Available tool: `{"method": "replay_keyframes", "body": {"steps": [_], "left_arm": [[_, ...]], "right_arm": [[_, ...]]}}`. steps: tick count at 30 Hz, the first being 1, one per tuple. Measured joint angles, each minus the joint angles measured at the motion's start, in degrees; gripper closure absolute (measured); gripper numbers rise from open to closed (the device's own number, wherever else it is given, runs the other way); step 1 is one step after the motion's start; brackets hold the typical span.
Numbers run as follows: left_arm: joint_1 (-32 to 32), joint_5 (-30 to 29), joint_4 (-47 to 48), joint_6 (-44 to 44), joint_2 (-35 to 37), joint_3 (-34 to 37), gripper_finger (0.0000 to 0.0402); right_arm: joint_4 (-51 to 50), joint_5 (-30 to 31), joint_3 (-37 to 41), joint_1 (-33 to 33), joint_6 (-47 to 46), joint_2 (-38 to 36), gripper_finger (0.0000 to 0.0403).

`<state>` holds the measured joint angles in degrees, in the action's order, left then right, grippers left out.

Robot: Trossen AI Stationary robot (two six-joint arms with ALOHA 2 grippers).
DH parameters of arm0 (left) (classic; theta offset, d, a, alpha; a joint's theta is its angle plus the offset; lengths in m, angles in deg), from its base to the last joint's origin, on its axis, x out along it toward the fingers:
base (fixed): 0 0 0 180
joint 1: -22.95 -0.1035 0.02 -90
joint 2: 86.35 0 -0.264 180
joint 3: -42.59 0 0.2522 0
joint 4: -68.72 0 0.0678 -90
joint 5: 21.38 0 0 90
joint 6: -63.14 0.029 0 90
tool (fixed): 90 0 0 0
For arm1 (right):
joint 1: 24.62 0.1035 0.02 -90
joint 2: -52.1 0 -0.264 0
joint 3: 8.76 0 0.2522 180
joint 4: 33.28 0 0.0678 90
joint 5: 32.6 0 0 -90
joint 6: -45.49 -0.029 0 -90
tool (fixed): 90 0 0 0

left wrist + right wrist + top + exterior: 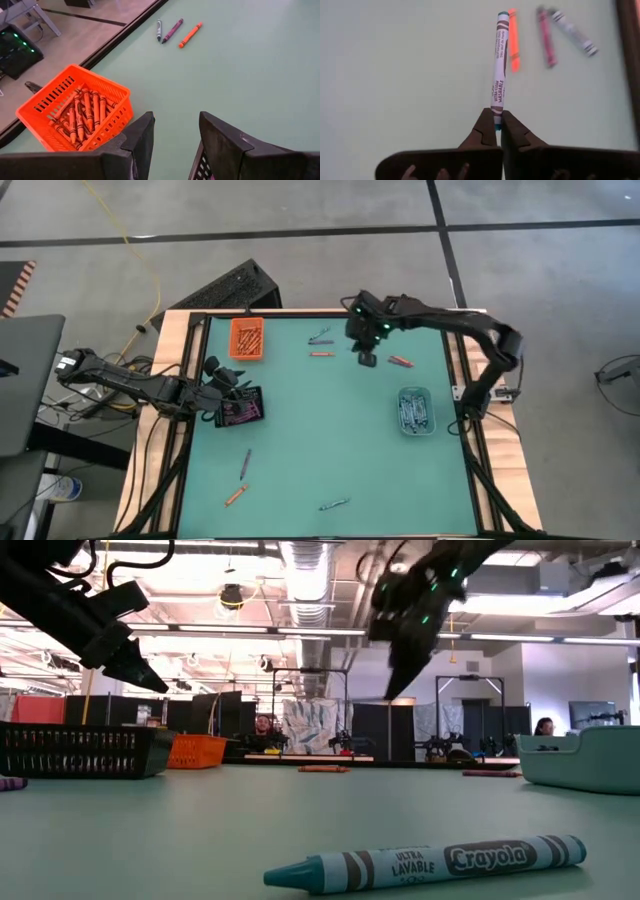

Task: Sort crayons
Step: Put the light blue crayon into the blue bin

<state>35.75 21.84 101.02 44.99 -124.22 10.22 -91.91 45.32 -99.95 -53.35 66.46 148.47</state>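
Note:
My right gripper (367, 360) hangs above the table's far middle, shut on a teal crayon (499, 60) with a white label. Three loose crayons (546, 37) lie on the mat beneath it. More crayons lie at the far middle (320, 345) and along the near side (245, 463), (333, 504); one teal crayon (425, 863) lies close to the low camera. My left gripper (175, 135) stands open over the black tray (240, 408) at the left, holding nothing. It faces the orange tray (75, 112), which holds several orange crayons. My right gripper pinches the teal crayon by one end (496, 119), between its two fingertips. The fingers slant down from above. The crayon sticks out past the fingertips, roughly in line with them, lifted clear of the mat.
A teal tray (413, 410) with several blue crayons sits at the right of the green mat. The orange tray (247, 338) stands at the far left corner. A raised black frame (185, 330) borders the mat. The mat's middle is bare.

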Motion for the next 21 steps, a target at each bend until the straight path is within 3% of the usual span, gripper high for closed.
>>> {"method": "replay_keyframes", "body": {"steps": [7, 11, 16, 21], "left_arm": [[0.0, 1.5, 0.0, -0.3, 0.0, 0.0, 0.0254], [0.0, 1.7, 0.0, -0.4, 0.0, 0.0, 0.0254], [0.0, 1.5, -0.1, -1.3, 0.0, 0.0, 0.0254], [0.0, 1.5, -0.1, -3.5, 0.0, 0.0, 0.0254]], "right_arm": [[-4.9, 0.2, 11.2, 8.6, -9.1, -16.9, 0.04], [-3.7, 6.3, 22.8, 17.6, -21.6, -28.8, 0.04], [1.0, 13.5, 35.0, 31.2, -43.9, -39.8, 0.04], [-2.7, 19.4, 38.0, 42.5, -68.7, -43.8, 0.04]]}}
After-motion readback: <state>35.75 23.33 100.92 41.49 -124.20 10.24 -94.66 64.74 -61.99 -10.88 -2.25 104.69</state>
